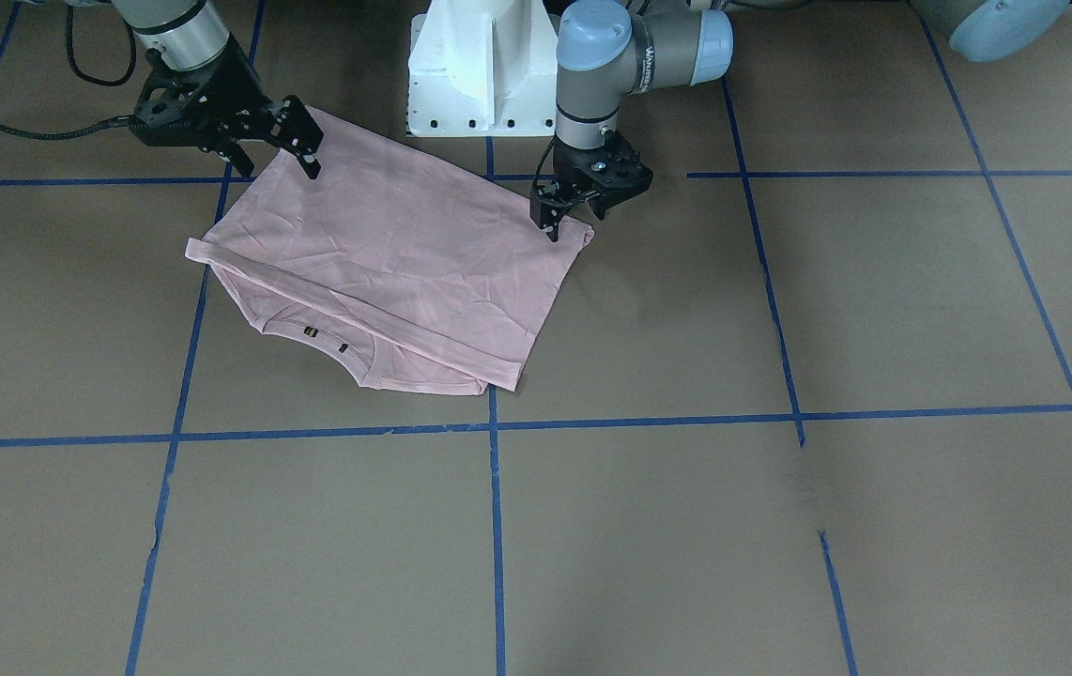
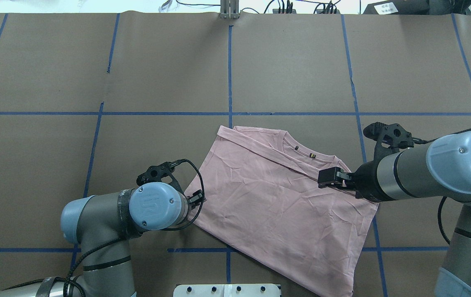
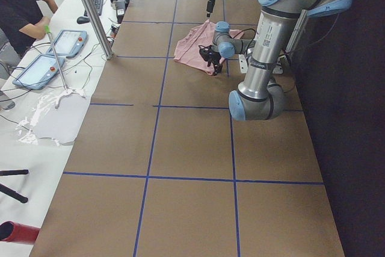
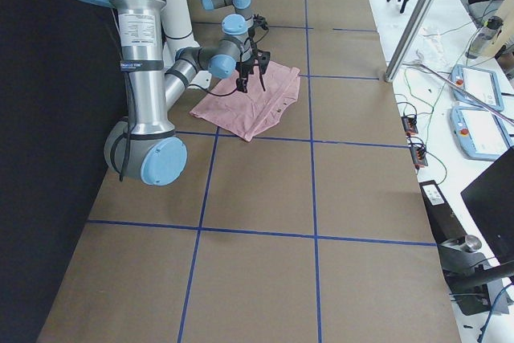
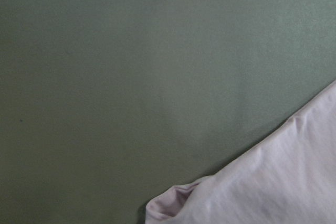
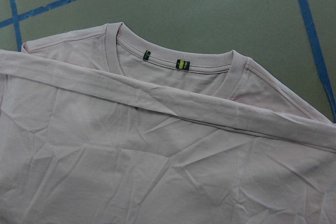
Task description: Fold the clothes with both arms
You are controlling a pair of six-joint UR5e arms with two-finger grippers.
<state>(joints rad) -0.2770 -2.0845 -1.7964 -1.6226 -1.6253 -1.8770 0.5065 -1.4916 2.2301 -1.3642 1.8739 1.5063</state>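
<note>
The pink T-shirt (image 1: 386, 253) lies folded on the table (image 1: 780, 545) just before the pedestal (image 1: 480, 66), plain back up, its neck (image 6: 163, 61) (two small labels inside) showing past the folded edge. The right gripper (image 1: 279, 169) hangs over one side of the shirt, fingers spread wide, holding nothing. The left gripper (image 1: 566, 223) sits at a robot-side corner, seemingly touching cloth, its jaws wide open.
</note>
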